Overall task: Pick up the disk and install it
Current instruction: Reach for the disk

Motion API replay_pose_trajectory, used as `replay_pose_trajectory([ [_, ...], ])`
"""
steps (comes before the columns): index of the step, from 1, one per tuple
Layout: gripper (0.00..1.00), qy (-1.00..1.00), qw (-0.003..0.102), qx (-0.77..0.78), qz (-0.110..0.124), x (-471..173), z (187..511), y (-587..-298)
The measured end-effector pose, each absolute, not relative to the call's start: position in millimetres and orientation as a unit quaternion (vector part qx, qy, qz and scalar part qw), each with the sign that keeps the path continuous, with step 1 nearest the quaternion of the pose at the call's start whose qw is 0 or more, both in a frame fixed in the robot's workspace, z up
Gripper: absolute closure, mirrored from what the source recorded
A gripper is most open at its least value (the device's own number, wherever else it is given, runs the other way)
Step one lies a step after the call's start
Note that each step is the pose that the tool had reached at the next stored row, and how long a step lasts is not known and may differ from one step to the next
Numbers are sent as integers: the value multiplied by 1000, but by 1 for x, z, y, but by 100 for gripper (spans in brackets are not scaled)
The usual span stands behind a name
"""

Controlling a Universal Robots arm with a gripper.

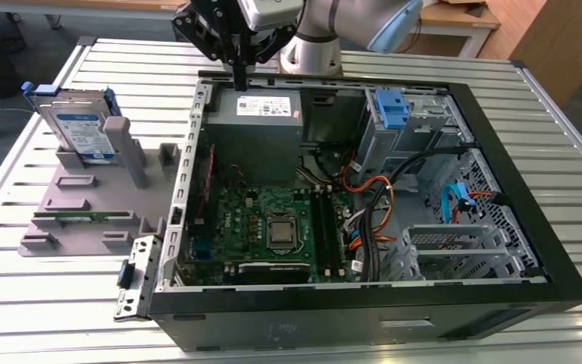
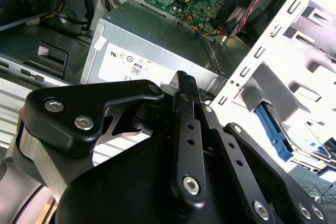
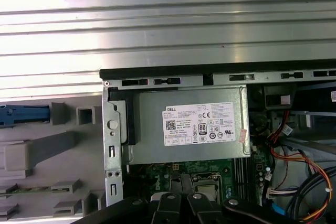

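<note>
Pick not started yet. Disk (image 1: 79, 127) stands upright in the grey holder fixture (image 1: 89, 201) on the worktop (image 1: 28, 303), at the exterior view's left, outside the open PC case (image 1: 533, 250) and well apart from the gripper (image 1: 239, 82). Gripper hangs above the power supply (image 1: 255, 110) at the case's far edge, fingers together, holding nothing. Drive cage with the blue latch (image 1: 392, 110) looks unfilled, so grasp and install are both left to do.

Slatted metal table (image 1: 48, 303) under open computer case (image 1: 321, 322) and grey fixture (image 1: 79, 201).
</note>
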State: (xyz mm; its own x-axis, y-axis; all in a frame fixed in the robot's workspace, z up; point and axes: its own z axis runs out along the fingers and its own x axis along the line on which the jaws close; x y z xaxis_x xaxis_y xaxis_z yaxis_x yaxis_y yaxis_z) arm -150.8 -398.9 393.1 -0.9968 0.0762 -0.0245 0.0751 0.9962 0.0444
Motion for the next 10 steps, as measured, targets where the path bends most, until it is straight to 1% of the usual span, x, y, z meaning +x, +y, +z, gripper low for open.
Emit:
replay_pose_trajectory([
  [10,89,999,13,38,22,-153,393,-399],
])
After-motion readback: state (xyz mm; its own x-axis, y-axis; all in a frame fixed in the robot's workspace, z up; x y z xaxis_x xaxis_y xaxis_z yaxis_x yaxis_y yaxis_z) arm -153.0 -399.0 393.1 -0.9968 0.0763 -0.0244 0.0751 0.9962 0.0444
